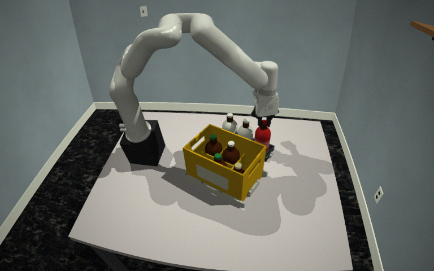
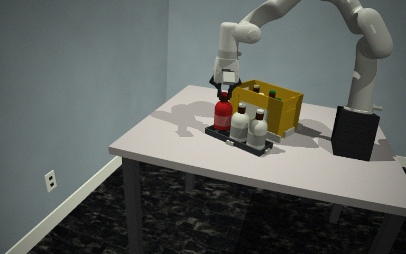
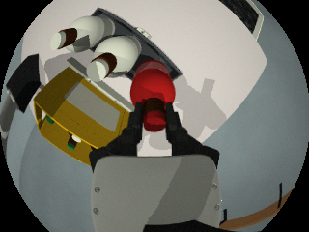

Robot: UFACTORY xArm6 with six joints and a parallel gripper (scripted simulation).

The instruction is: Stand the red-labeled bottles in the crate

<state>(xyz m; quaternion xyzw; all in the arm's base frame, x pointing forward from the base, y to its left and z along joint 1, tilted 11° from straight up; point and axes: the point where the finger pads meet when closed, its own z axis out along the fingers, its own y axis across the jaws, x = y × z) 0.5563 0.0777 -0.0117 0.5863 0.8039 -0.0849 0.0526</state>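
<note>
Gripping red bottle by neck.

Red bottle upright just above tray end, behind yellow crate.

Hand: hand points straight down, closed on the neck of the red bottle.
Red bottle: upright just above the 10 o'clock end of the dark tray; its base is clear of the tray.
Grey bottles: two grey bottles stand upright, in a row toward 4 o'clock from the red one.
Crate: yellow crate just behind the tray at 2 o'clock, bottle caps showing above its rim.
Arm base: black block at 3 o'clock on the bench.
</note>
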